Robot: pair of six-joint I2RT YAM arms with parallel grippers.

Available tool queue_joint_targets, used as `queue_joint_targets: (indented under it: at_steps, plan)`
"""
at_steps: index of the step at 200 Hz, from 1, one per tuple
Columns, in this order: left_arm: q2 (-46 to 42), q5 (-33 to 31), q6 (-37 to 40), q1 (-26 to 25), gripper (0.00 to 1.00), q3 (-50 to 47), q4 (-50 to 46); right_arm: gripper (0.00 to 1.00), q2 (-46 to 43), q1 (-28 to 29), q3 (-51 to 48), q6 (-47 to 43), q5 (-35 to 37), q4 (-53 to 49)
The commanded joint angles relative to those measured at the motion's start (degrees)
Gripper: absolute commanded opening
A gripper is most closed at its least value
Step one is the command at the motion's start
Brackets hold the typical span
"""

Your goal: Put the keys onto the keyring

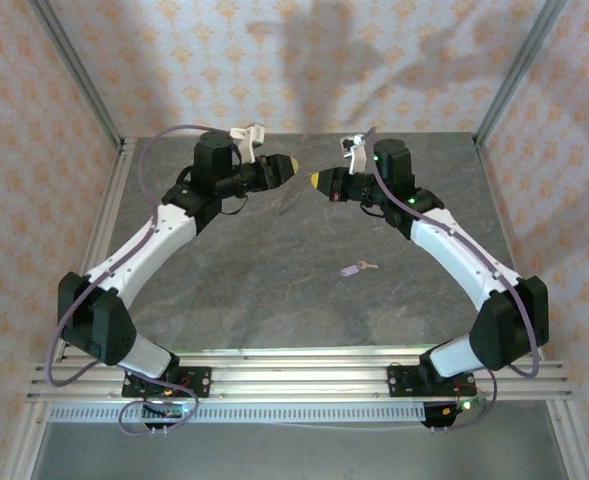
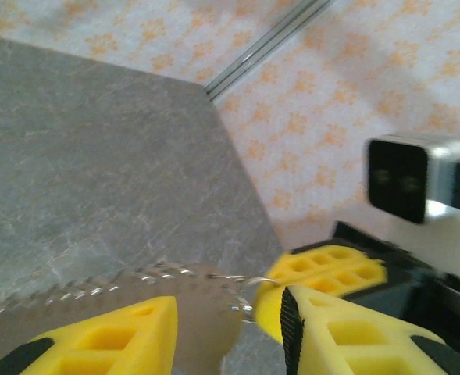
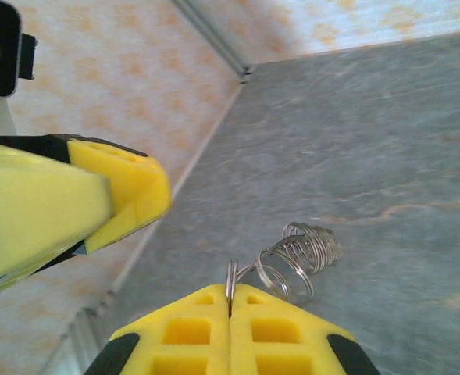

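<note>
Closest to us in the right wrist view, the right end effector (image 3: 230,301) is clenched tight on a thin metal ring of the keyring (image 3: 292,262). The keyring's coiled wire loops sit just beyond the yellow fingertips, above the grey desk (image 3: 386,141). Opposite it we see the left end effector (image 2: 228,308), tip to tip with the right one and close to it, both raised over the far half of the desk. In the left wrist view its yellow fingers (image 2: 112,336) stand apart, with a blurred tan stretch and a beaded wire of the keyring between them; we cannot tell whether they pinch it. From above we find the key (image 1: 352,268), lilac-headed, lying flat on the desk well apart from the keyring and on the right arm's side.
</note>
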Motion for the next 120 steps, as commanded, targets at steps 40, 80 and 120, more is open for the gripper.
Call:
queue_joint_targets:
  at_steps: [40, 80, 120]
  plan:
    - [10.77, 4.37, 1.58, 2.14, 0.41, 11.01, -0.33, 0.00, 1.88, -0.78, 4.02, -8.69, 2.95, 1.39]
    - [15.31, 10.54, -4.73, 6.19, 0.40, 15.30, 5.95, 0.00, 7.47, -2.75, 8.64, -6.27, -5.40, 3.22]
    - [14.98, 13.94, -4.24, 6.53, 0.48, 14.90, 7.02, 0.00, 13.06, -4.56, 12.22, 0.98, -15.54, 8.34]
